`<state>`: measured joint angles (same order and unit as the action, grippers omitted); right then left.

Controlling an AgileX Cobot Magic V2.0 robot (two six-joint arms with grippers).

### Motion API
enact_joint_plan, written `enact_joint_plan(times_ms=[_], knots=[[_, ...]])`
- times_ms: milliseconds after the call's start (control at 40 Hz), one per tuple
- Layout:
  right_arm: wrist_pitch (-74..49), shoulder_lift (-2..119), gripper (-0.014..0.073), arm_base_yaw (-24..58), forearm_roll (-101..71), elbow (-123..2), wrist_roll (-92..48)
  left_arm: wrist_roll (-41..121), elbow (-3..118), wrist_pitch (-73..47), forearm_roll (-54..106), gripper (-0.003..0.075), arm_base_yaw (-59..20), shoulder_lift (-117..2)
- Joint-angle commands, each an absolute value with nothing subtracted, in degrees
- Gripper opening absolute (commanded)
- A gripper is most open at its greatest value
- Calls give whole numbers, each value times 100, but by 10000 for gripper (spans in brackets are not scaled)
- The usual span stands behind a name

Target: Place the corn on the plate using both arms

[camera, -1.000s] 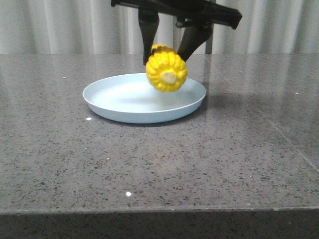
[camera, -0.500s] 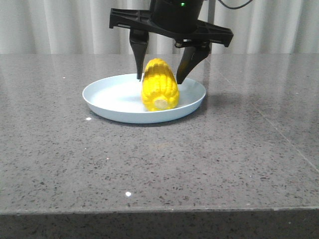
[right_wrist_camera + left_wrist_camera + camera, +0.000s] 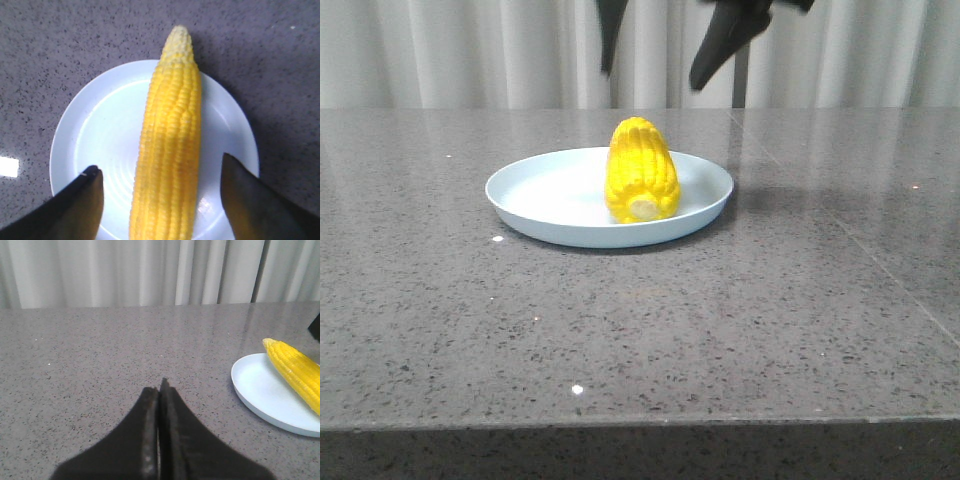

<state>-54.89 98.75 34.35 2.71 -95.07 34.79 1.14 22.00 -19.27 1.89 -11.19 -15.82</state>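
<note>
The yellow corn [image 3: 641, 172] lies on the pale-blue plate [image 3: 545, 195] in the front view, its beige stub end toward the camera. My right gripper [image 3: 655, 62] is open and hangs above the corn, clear of it; only its two dark fingers show at the top. In the right wrist view the corn [image 3: 170, 145] lies along the plate [image 3: 95, 130] between the spread fingers [image 3: 82, 200], untouched; the gripper [image 3: 159, 170] is empty. In the left wrist view my left gripper [image 3: 159, 385] is shut and empty over bare table, left of the plate [image 3: 260, 390] and corn [image 3: 295, 370].
The grey speckled stone table [image 3: 640, 330] runs to its front edge low in the front view. A pale curtain [image 3: 470, 50] hangs behind the table. A seam crosses the table on the right.
My right gripper lowered the corn onto the plate, opened and let it go, then rose above it. The corn now rests on the plate.
</note>
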Motion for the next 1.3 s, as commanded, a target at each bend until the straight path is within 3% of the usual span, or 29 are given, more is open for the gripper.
enact_joint_plan(times_ms=[0, 350, 625, 1275], knots=[[-5517, 9350, 415, 3236, 407, -9702, 3239, 122, 2361, -1460, 193, -13, -1101, -1635], [-6683, 8831, -76, 2063, 407, -9507, 2835, 122, 2361, -1460, 193, -13, -1101, -1635], [-6188, 7537, -60, 1580, 658, -8092, 2019, 122, 2361, -1460, 193, -13, -1101, -1635], [-2360, 2549, -60, 1580, 1513, -2982, 2019, 122, 2361, -1460, 193, -13, -1101, -1635]])
